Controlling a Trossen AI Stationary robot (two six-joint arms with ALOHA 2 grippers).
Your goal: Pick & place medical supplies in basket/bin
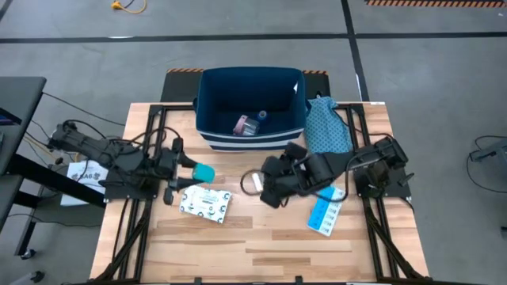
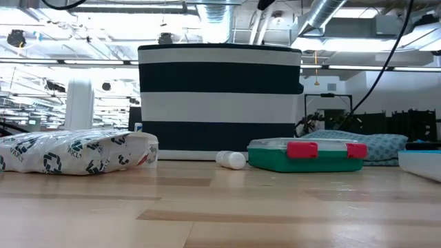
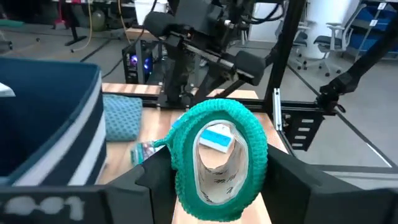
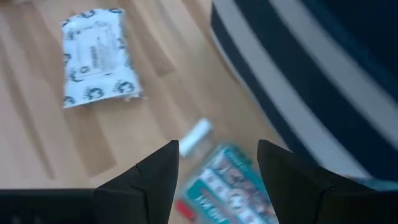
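On table, far centre: one navy bin point(image 1: 252, 87), white stripes near its base. Contents seen from above: two small items, one pink-and-clear point(image 1: 245, 125), one bluish roll point(image 1: 262, 115).

Left of centre, front of bin:
- One green roll point(image 3: 219, 158), clamped upright between the left gripper's point(image 1: 188, 170) fingers; its open core faces the wrist camera. It hangs just off the bin's front-left corner.
- One white packet point(image 1: 205, 203) with green print, flat on the wood, just beside that gripper.

Centre to right:
- One white tube point(image 2: 231, 160), lying on its side near the bin's front wall.
- One teal-and-red box point(image 2: 307, 155), flat, beside the tube; from above it is hidden under the right arm.
- One light blue pill organiser point(image 1: 325, 214), flat, nearer the front edge.
- One teal patterned cloth bag point(image 1: 326, 125), against the bin's right side.

Right gripper point(image 4: 217, 171): fingers apart, holding nothing, poised over the tube and the box, the bin wall close beside.

Obstructions: the right arm covers the box in the overhead view; the bin blocks the room behind it at table height. Black frame rails point(image 1: 135, 214) run along both table sides.
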